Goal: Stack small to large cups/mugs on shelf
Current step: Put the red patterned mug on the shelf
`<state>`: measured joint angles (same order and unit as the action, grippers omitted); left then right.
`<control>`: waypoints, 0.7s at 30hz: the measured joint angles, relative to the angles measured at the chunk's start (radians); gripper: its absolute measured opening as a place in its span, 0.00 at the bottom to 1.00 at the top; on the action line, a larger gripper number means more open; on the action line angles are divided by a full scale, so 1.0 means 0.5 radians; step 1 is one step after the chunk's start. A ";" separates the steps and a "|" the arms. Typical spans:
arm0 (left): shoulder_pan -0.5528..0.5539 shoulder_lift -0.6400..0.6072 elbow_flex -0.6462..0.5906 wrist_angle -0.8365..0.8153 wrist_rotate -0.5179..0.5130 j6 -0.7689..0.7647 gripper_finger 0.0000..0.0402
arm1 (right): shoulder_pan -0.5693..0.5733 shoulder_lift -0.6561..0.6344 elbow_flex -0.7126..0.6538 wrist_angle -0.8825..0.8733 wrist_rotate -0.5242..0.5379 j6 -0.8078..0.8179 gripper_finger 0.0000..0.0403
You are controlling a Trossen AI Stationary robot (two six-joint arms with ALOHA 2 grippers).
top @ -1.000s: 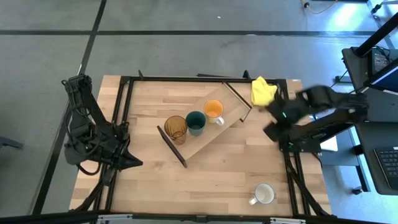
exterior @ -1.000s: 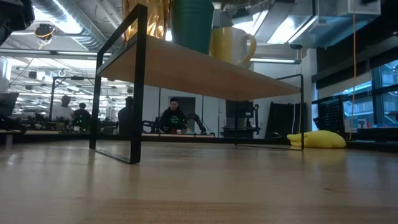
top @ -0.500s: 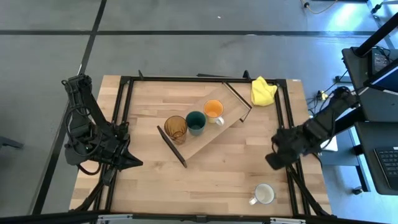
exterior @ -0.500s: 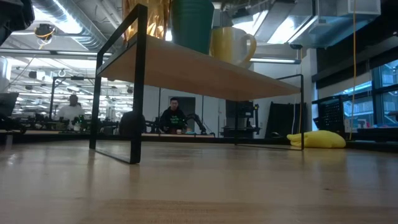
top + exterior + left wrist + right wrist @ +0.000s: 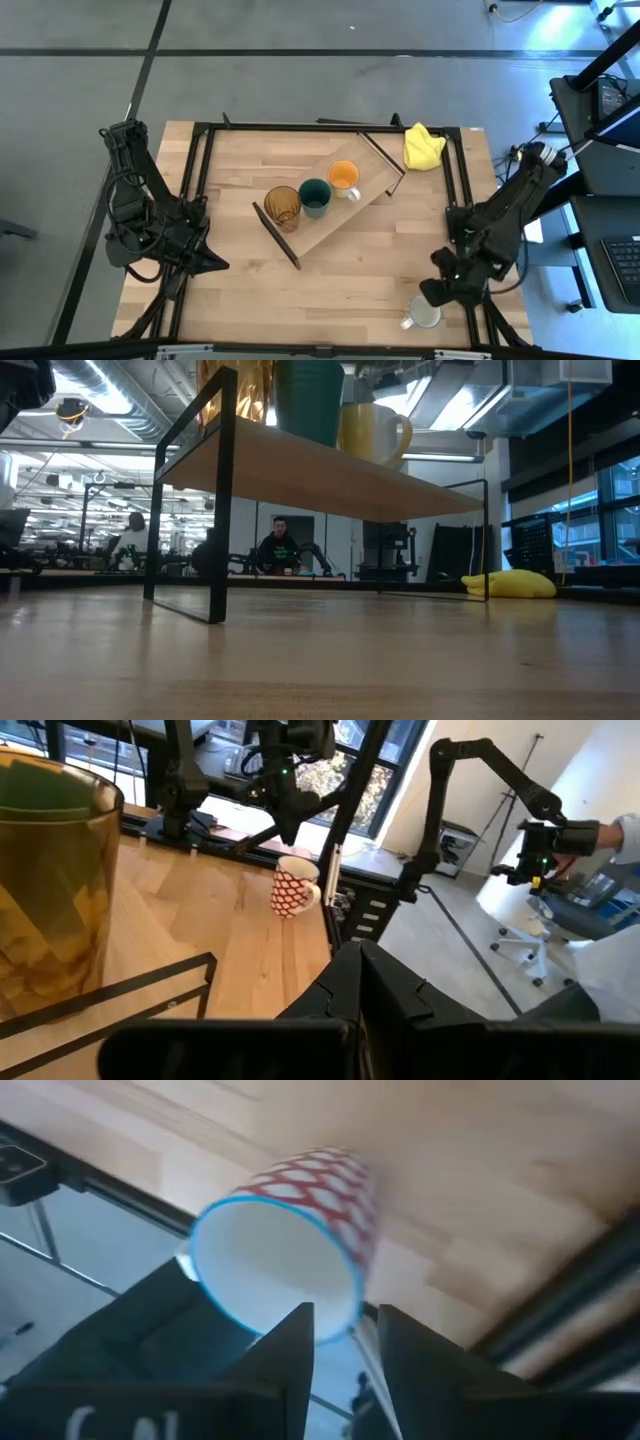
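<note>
The light-wood shelf [image 5: 330, 215] lies slantwise mid-table. On it stand the amber ribbed tumbler [image 5: 282, 207], the dark teal cup [image 5: 314, 197] and the orange mug [image 5: 343, 177]; the low view shows them from below [image 5: 310, 400]. The white mug [image 5: 427, 314], red-patterned with a blue rim [image 5: 285, 1270], stands on the table near the right front corner. My right gripper [image 5: 441, 291] hovers just beside and above it, fingers a little apart [image 5: 345, 1345], the rim right ahead of them. My left gripper [image 5: 215, 264] waits shut at the table's left [image 5: 360, 985].
A yellow cloth [image 5: 422, 146] lies at the far right corner, also in the low view [image 5: 510, 582]. Dark frame rails [image 5: 462, 200] run along the table's edges. People sit in the room behind the table [image 5: 278, 548].
My right gripper has swung from beside the yellow cloth at the far right toward the table's near edge, and now stands over the white mug. The mugs, the shelf and my left arm have kept still.
</note>
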<state>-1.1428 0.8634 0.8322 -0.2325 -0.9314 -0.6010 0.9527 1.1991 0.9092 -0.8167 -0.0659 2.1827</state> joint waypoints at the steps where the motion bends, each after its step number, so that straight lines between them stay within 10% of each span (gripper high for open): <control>1: -0.001 0.000 0.000 -0.001 0.001 0.000 0.00 | 0.000 0.040 0.000 0.051 0.004 0.001 0.28; 21: 0.000 -0.001 -0.001 0.002 0.066 -0.096 0.00 | 0.013 0.350 0.138 0.193 0.097 -0.022 0.29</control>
<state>-1.1429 0.8631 0.8318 -0.2314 -0.8986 -0.6491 0.9592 1.3743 0.9782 -0.7204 -0.0175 2.1717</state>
